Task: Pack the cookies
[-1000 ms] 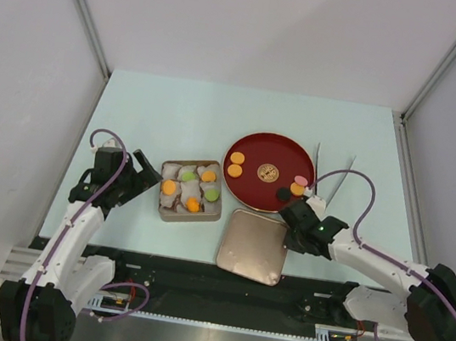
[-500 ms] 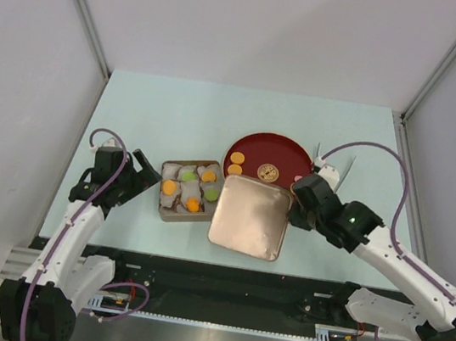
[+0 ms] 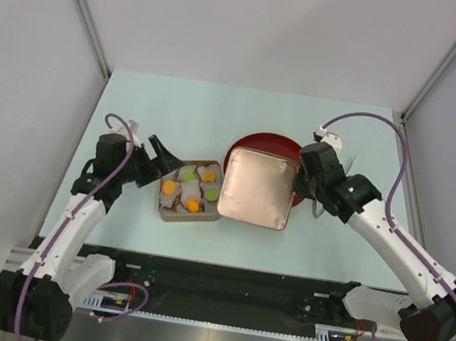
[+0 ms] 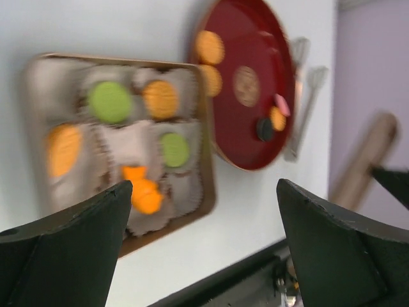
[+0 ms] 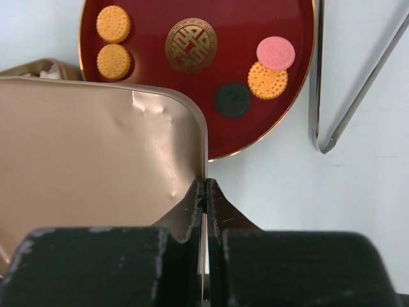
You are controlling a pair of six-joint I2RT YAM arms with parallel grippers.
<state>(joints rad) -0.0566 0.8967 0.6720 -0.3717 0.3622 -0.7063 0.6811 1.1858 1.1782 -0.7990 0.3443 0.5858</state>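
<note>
**Gloss, metal, paper**

The plate [image 5: 150, 80] is glossy, smooth red. Overlapping it, the lid [image 5: 83, 166] is satin tan metal, dented. Right of the plate, tongs [image 5: 356, 89] gleam like steel. Left, crinkled paper liners [image 4: 59, 83] fill the metal tin [image 4: 209, 166]. Cookies [image 5: 267, 80] look matt.

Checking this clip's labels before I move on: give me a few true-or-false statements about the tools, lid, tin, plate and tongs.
1. The right tool is shut on the edge of the lid. True.
2. The left tool is shut. False: it is open and holds nothing.
3. The plate is bare. False: cookies lie on it, among them a pink cookie and a black cookie.
4. The tin holds green and orange cookies. True.
5. The tongs lie in the tin. False: they lie on the table beside the plate.
</note>
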